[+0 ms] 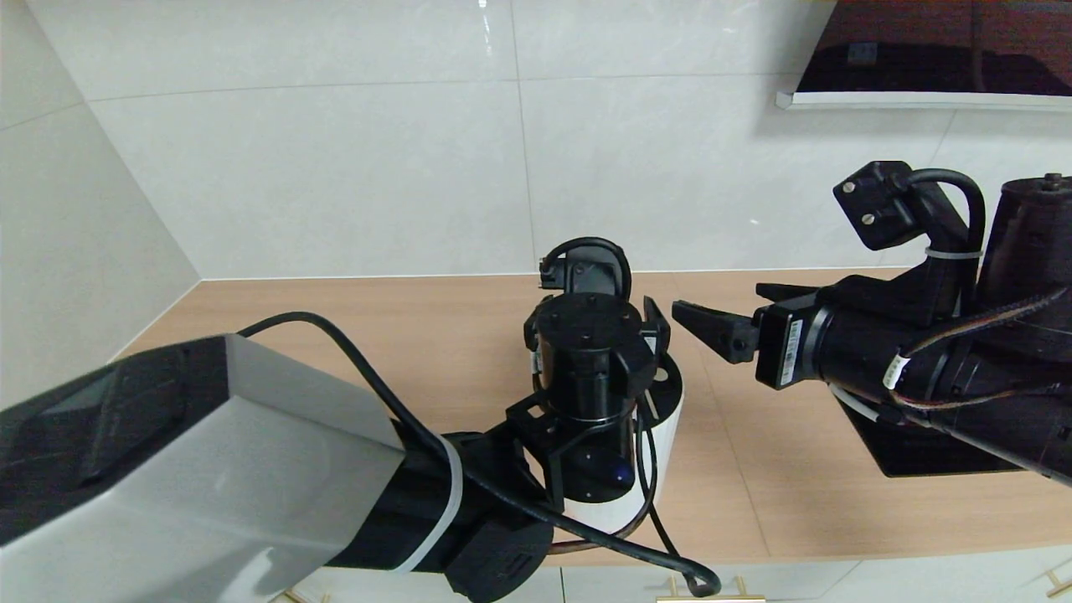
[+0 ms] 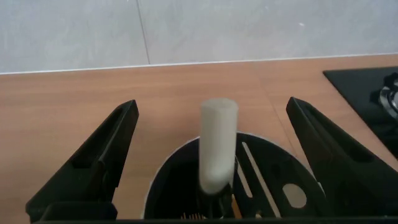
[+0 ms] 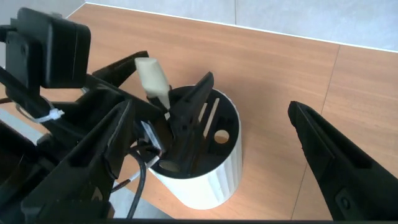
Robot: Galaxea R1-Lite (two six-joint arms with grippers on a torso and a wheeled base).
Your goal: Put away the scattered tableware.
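Directly between the spread fingers of the left gripper stands a cream utensil handle, upright, with a gap to each finger, so this gripper is released and grasps nothing. The handle's lower end goes down into the black slotted top of a white cylindrical utensil holder, which sits straight beneath the gripper. The left gripper is held nearly level above it and hangs low over its rim. What kind of utensil the handle belongs to cannot be told, since its working end is hidden inside the holder. Beside the handle the black top shows long narrow slots and a round hole.

Just off to the side of the holder, away from the left arm, the right gripper is held level with its fingertips toward the holder. Its fingers are wide apart and nothing lies between them, and it is near the holder without touching it.

Under both grippers runs a wooden countertop, on which the holder stands. A black cooktop is set into the counter beneath the right arm, well apart from the holder. Beyond the grippers a pale tiled wall rises from the back edge of the counter
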